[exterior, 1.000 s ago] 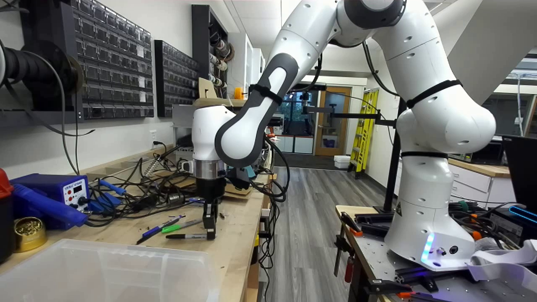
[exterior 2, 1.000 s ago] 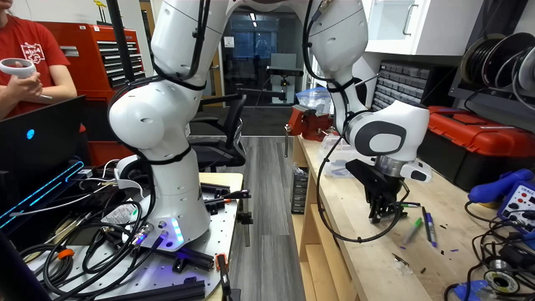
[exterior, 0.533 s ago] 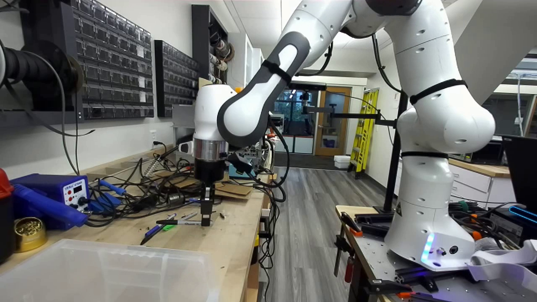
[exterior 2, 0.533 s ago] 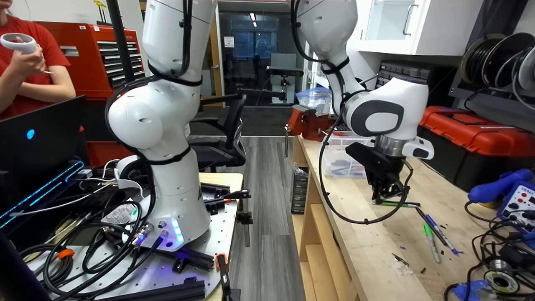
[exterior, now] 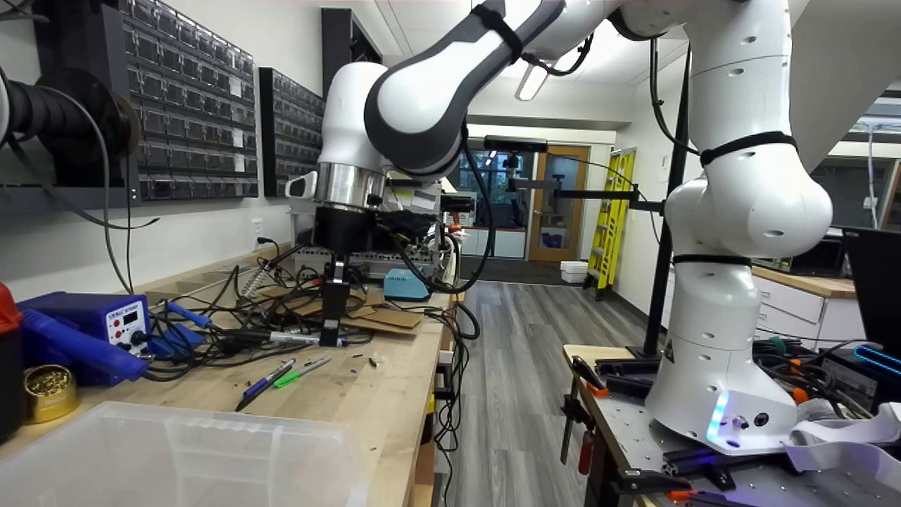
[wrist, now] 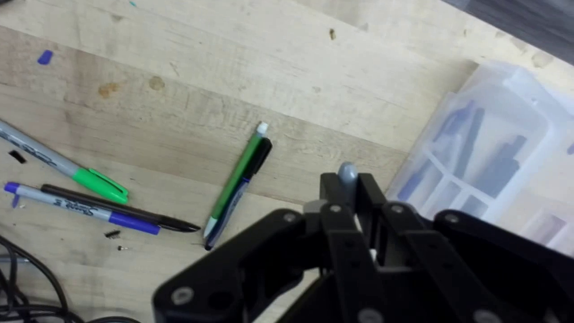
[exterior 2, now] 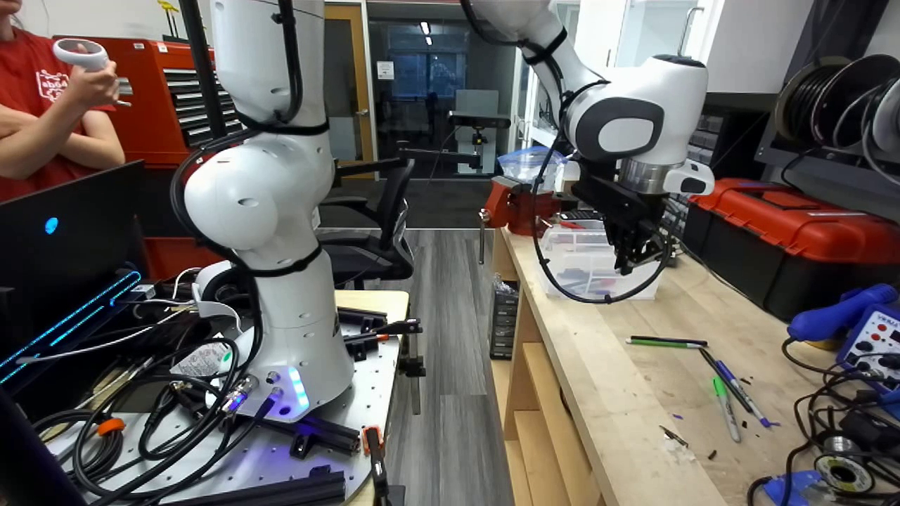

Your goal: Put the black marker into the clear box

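Observation:
The black marker, with a black cap and grey barrel (exterior: 287, 338), is held level above the bench in an exterior view. My gripper (exterior: 331, 339) is shut on its grey end, which shows between the fingertips (wrist: 348, 179) in the wrist view. The clear box (exterior: 176, 451) is in the foreground of that exterior view. The clear box (exterior 2: 566, 263) also stands behind my gripper (exterior 2: 624, 263) in an exterior view; there I cannot make out the marker. In the wrist view the clear box (wrist: 486, 139) is right of my fingers, with dark things inside.
On the bench lie a green-capped marker (wrist: 101, 184), a blue marker (wrist: 134, 223) with an all-dark pen (wrist: 179, 224), and a slim green pen (wrist: 233, 179) beside a dark one. Cables (exterior: 239, 331), a soldering station (exterior: 123, 320), a red-lidded toolbox (exterior 2: 794, 232) and a red vise (exterior 2: 520, 207) stand around.
My gripper has risen from the bench, lifting the black marker. The green-capped marker on the bench shifted and turned between one second and half a second ago.

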`<action>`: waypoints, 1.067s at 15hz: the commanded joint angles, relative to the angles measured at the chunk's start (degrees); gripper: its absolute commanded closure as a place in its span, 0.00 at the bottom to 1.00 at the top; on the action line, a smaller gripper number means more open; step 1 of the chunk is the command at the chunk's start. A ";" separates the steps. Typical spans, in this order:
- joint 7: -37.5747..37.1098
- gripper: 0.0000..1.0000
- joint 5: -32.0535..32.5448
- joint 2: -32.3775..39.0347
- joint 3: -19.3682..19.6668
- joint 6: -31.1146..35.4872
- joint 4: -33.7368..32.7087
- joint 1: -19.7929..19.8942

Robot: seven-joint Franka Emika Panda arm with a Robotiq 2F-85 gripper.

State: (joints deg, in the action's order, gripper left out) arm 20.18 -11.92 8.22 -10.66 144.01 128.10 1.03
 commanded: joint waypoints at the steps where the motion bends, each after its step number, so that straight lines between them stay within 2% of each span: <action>1: -0.86 0.97 -1.00 -2.24 0.23 -3.46 -1.27 -2.70; 7: -8.25 0.97 0.10 2.13 -0.16 -4.12 -7.30 -6.92; 12: -17.17 0.97 1.67 6.85 -0.04 -4.24 -12.12 -9.75; 16: -20.65 0.97 0.84 9.74 -1.05 -5.62 -14.69 -11.65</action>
State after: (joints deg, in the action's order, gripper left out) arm 3.42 -11.54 16.11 -11.18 141.53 116.37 -9.14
